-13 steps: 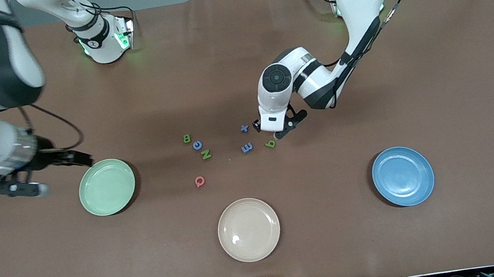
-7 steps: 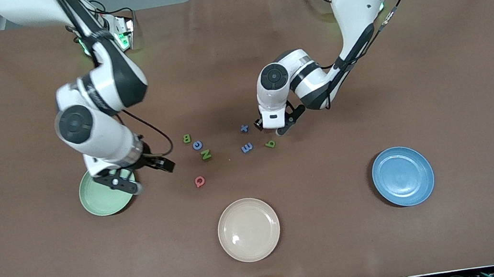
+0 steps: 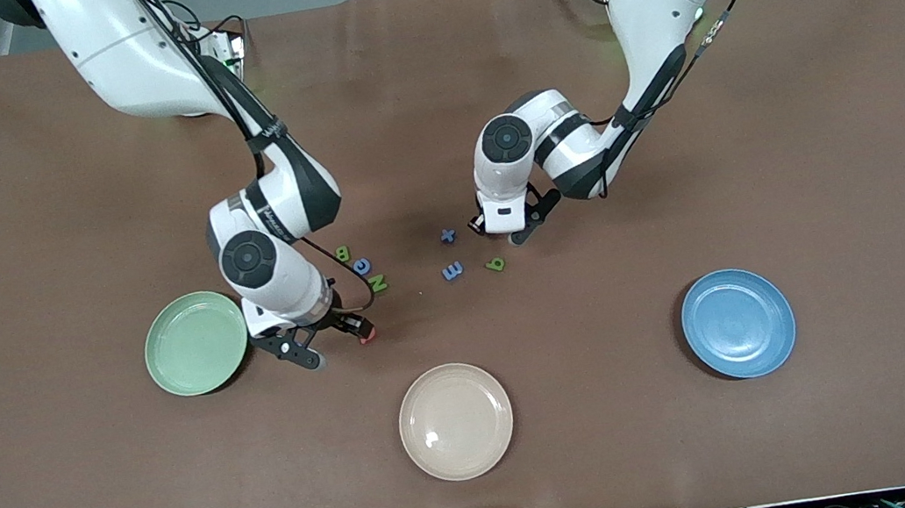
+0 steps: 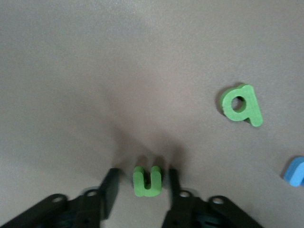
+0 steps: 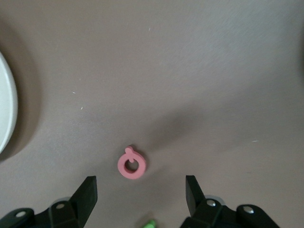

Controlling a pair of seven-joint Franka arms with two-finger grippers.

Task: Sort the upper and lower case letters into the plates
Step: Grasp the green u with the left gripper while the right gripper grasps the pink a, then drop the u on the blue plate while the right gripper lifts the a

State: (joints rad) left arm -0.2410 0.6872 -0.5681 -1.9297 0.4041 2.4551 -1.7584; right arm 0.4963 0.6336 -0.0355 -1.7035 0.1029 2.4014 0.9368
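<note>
Swinging in from the mint plate's end, the right arm has crossed the counter (image 3: 710,448) and now sets its right end effector (image 5: 141,192) low over the pink Q (image 5: 131,164), jaws spread, nothing held. Both the mint plate (image 3: 168,374) and the blue plate (image 3: 776,350) are bare, so sorting seems barely begun.

Only the left wrist view shows the left end effector (image 4: 140,189) bracketing a green u (image 4: 147,181), fingers just off its sides, not yet clenched. Next, I judge, each must pinch squarely, then lift.
</note>
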